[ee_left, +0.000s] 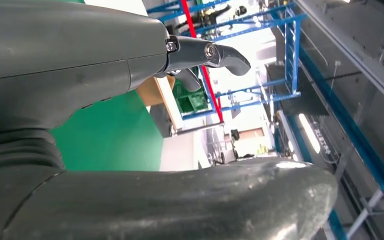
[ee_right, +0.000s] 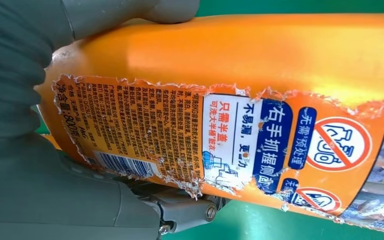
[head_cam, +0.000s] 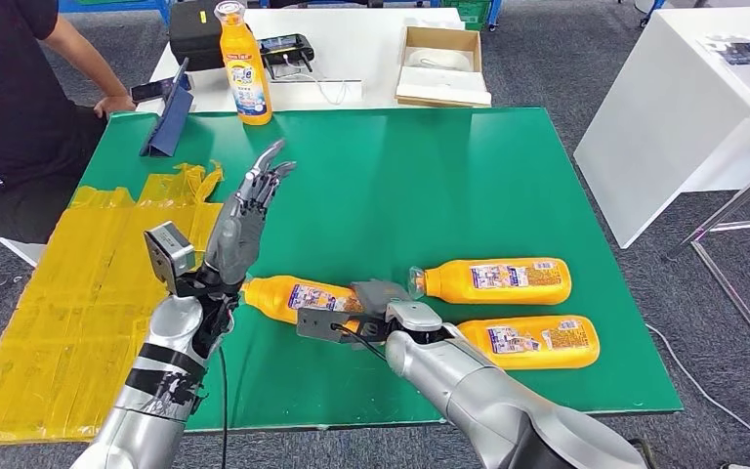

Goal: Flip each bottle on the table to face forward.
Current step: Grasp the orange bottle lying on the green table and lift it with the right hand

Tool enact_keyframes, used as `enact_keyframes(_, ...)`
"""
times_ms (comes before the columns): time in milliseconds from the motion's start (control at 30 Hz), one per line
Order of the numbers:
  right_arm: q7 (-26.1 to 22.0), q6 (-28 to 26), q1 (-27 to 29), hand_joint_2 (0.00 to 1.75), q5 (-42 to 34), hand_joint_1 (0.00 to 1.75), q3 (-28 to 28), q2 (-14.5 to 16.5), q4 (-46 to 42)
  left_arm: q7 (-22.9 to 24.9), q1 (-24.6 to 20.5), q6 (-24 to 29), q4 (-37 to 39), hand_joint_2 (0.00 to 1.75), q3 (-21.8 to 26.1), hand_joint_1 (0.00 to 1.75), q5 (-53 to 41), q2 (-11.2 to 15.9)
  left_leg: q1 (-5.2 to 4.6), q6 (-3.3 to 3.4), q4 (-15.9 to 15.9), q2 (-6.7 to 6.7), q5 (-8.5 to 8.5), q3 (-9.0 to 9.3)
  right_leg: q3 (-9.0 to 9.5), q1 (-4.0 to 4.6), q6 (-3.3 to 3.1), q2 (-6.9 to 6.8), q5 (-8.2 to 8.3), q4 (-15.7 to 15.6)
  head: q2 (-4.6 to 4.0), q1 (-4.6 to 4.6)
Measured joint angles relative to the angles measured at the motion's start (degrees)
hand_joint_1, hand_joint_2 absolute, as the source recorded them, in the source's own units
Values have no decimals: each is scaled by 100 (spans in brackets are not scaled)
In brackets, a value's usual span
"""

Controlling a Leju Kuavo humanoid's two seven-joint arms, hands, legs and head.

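Nearest you, the right hand (head_cam: 366, 311) has its fingers (ee_right: 180, 212) wrapped around the lying bottle (head_cam: 298, 298) at about 6 o'clock on the green worktop (head_cam: 430, 186); the right wrist view shows its torn back label turned up, thumb over one flank and fingers under the other. The bottle's long axis runs from 9 to 3 o'clock, roughly in line with the hand, so I judge a wrist roll would turn it. Your left hand (head_cam: 244, 220) hovers at 9 o'clock, fingers straight and apart, holding nothing. Two more bottles (head_cam: 493, 281) (head_cam: 527, 342) lie at 4 o'clock. One bottle (head_cam: 244, 68) stands upright at 11 o'clock.
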Motion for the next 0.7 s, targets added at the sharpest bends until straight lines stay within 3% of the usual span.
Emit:
enact_keyframes(133,-220,-653,29,175,-390,175,-200,-3,82,152,0,1150,-16,0,159,0,-213,-47,0,0,0,0,0,0,1,0,0,0,0,0,0,-1)
enact_keyframes(233,-851,-1354,106,175,-919,175,-637,-79,146,269,-15,2084,-46,0,460,0,-261,-66,0,0,0,-1,1,-4,-2,0,0,0,1,1,0,1)
enact_keyframes(300,-1266,-1667,132,175,-1157,175,-993,-137,167,286,-32,2437,-46,0,699,0,-264,-64,0,-1,0,1,2,-7,-5,0,1,1,2,2,0,1)
enact_keyframes(467,-1694,-1903,138,175,-1340,175,-1662,-182,173,256,-41,2598,-14,0,1088,0,-214,-63,0,-1,0,-2,1,-19,-15,1,1,-1,1,3,0,0)
enact_keyframes(700,-1952,-2024,181,175,-1349,175,-2125,-178,168,226,-12,2614,2,0,1216,0,-215,-69,0,-1,0,-3,1,-33,-28,0,1,-1,0,2,0,1)
